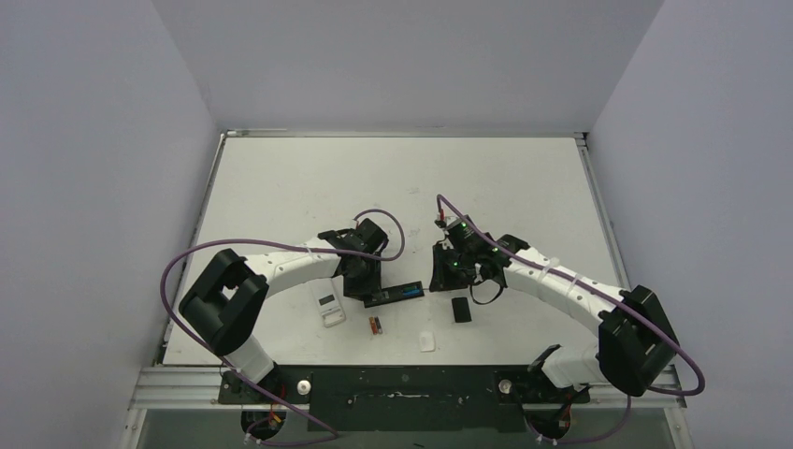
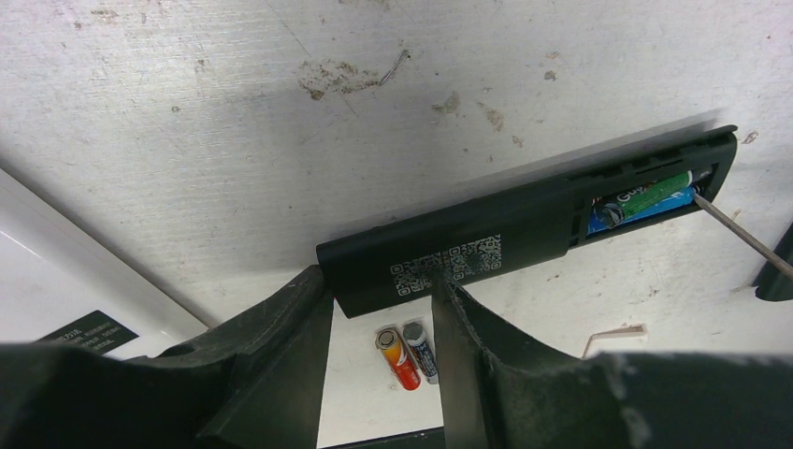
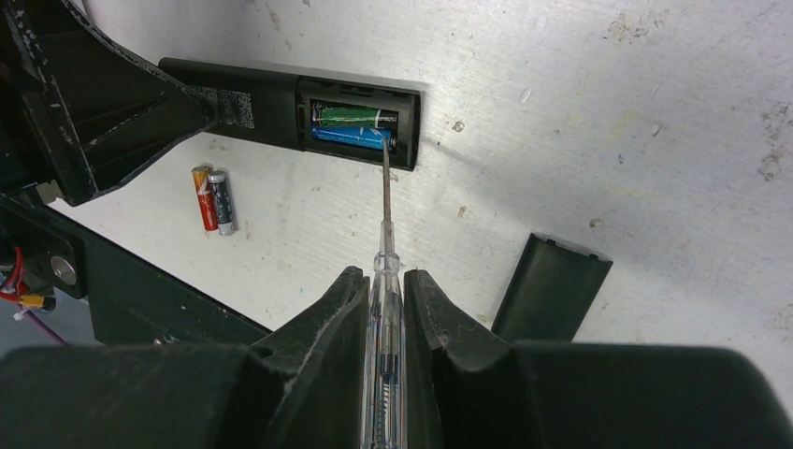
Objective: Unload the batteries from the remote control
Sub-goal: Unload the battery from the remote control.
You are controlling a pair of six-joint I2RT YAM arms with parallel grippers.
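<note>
The black remote (image 1: 393,294) lies back up with its compartment open. Inside are a green battery (image 3: 351,116) and a blue battery (image 3: 344,136). My left gripper (image 2: 377,281) bears on the remote's closed end (image 2: 449,253), one finger at the end edge and the other on the label. My right gripper (image 3: 383,276) is shut on a clear-handled screwdriver (image 3: 385,210). Its tip touches the blue battery's right end. Two loose batteries, one reddish-orange (image 2: 397,357) and one dark (image 2: 421,351), lie side by side on the table near the remote.
The remote's black cover plate (image 3: 550,285) lies right of the screwdriver, also in the top view (image 1: 461,309). A white remote (image 1: 329,309) lies left of the loose batteries. A small white piece (image 1: 427,341) sits near the table's front edge.
</note>
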